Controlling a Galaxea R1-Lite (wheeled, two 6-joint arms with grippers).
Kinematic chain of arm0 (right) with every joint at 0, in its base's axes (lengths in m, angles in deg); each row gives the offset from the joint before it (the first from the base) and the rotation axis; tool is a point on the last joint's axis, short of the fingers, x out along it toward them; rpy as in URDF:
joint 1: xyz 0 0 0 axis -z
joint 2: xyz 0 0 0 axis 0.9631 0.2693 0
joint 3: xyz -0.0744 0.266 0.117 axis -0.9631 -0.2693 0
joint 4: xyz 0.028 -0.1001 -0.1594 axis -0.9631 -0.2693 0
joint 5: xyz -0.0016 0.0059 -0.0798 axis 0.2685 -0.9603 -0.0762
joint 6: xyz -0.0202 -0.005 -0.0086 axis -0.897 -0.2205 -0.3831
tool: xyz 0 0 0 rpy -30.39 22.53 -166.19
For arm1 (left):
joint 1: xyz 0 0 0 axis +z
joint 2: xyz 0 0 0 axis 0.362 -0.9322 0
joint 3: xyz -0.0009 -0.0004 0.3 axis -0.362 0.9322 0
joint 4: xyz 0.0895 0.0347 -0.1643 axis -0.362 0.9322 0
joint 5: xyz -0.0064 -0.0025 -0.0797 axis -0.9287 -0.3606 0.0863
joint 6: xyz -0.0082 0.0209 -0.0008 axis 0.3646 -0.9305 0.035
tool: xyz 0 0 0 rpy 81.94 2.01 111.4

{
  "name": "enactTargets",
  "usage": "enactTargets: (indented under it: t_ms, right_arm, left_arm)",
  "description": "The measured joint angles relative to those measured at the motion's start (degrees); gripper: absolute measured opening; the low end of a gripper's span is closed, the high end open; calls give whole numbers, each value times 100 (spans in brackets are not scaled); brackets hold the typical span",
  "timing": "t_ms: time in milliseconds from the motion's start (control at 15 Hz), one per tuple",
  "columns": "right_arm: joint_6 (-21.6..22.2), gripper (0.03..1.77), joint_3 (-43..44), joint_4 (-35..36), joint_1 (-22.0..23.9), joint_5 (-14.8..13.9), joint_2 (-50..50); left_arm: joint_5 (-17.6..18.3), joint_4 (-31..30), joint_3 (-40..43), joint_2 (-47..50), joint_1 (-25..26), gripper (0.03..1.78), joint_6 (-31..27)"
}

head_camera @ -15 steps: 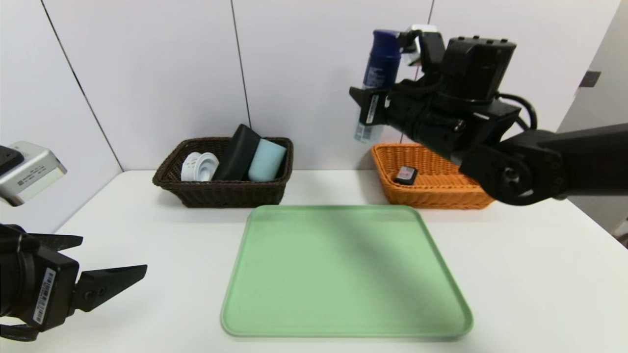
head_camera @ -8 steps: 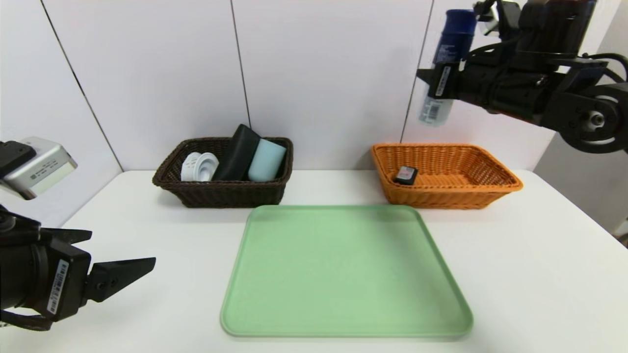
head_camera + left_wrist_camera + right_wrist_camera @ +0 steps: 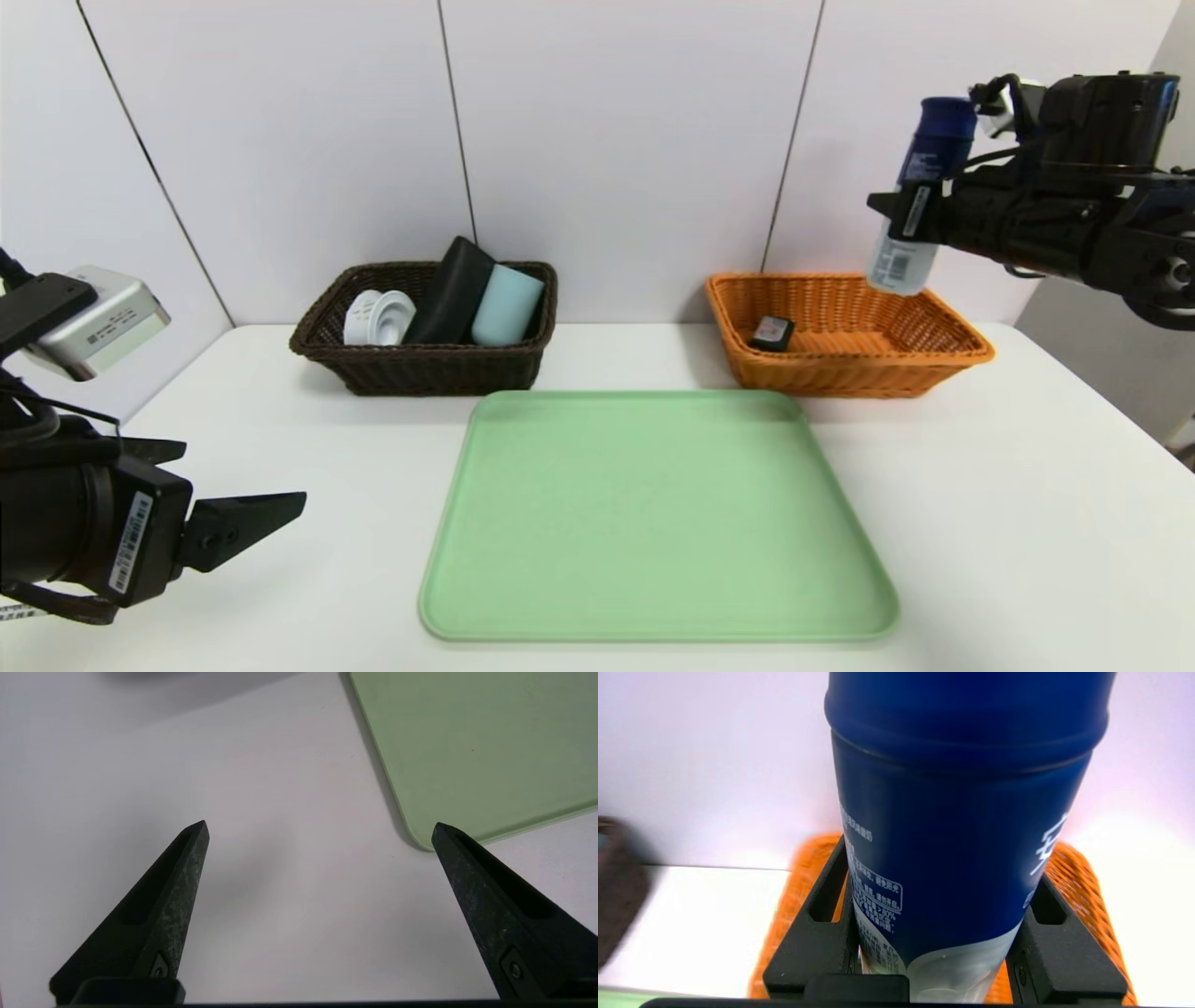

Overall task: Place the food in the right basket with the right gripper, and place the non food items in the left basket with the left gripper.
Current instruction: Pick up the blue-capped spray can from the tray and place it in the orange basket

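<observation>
Head view: since 1 second ago the right gripper (image 3: 904,217) has swung from the middle of the scene out to the right and now hangs above the far right part of the orange basket (image 3: 943,347), where before its arm blocked that basket's right part from sight. It is clenched on the blue bottle (image 3: 920,198), a smooth cylinder with a dark blue top and a pale, label-printed lower end, held almost upright with the blue end up. The arm reaches in nearly level from the right edge. The orange basket is a woven rectangle with 1 small dark packet (image 3: 772,332) on its floor at the left. The dark brown basket (image 3: 373,369) — also woven — holds a white ribbed piece (image 3: 378,317), a black flat item (image 3: 451,291) and a pale blue cylinder (image 3: 507,304). The green tray (image 3: 485,560), smooth with rounded corners, lies near on the white table (image 3: 1027,523). The left gripper (image 3: 245,509) sits low at the near left, barely changed.

Left wrist view: the left gripper's 2 pointed black fingers (image 3: 159,914) are spread wide over the table, beside the tray's corner (image 3: 420,835) — nothing between them.

Right wrist view: both black fingers (image 3: 817,933) press the bottle's (image 3: 962,835) sides, with orange weave (image 3: 1083,891) behind.
</observation>
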Motion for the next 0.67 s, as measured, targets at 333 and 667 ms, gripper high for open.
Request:
enactTargets:
  t_ms: [333, 667]
  right_arm:
    - [328, 82, -61, 354, 183, -28, 372]
    - [324, 82, -130, 1232, 246, -74, 922]
  left_arm:
    - [0, 0, -30, -13, -2, 169, -10]
    - [0, 6, -2, 23, -2, 169, -10]
